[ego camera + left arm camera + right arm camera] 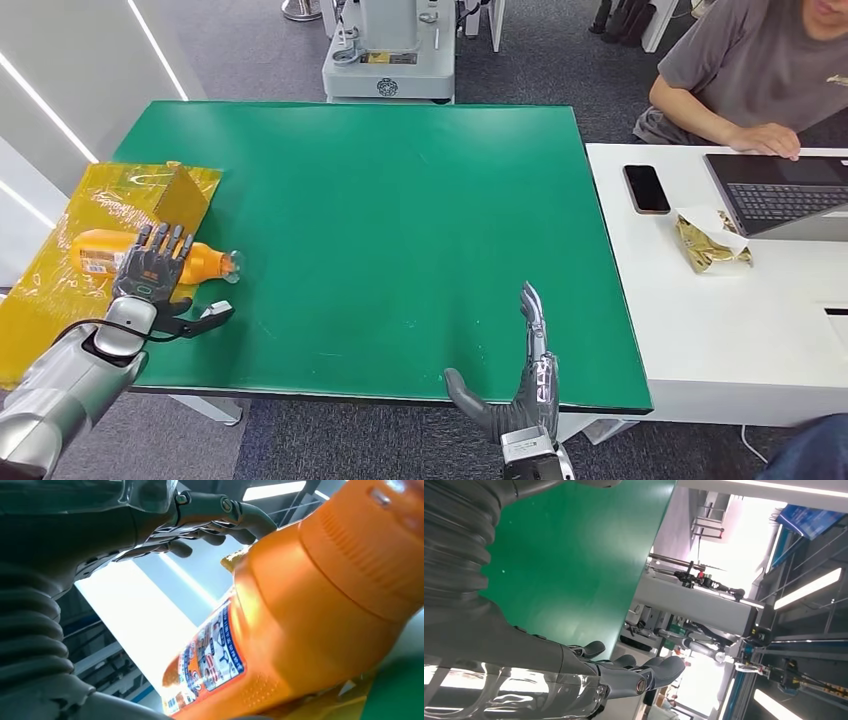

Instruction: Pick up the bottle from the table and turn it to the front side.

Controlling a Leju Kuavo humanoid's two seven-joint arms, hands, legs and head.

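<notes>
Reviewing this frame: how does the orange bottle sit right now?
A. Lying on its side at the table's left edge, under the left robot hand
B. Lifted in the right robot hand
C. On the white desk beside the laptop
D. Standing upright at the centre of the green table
A: the orange bottle lies on its side on the yellow sheet, with the left robot hand spread over it.

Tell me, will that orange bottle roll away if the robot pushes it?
Probably. The orange bottle lies on its side and looks round, so a sideways push could roll it. Its smooth plastic may slip under the left hand. The crinkly yellow sheet underneath might slow it.

phone (646,188) | laptop (782,191) | snack packet (708,245) on white table (720,330) | seated person (745,75)
</notes>
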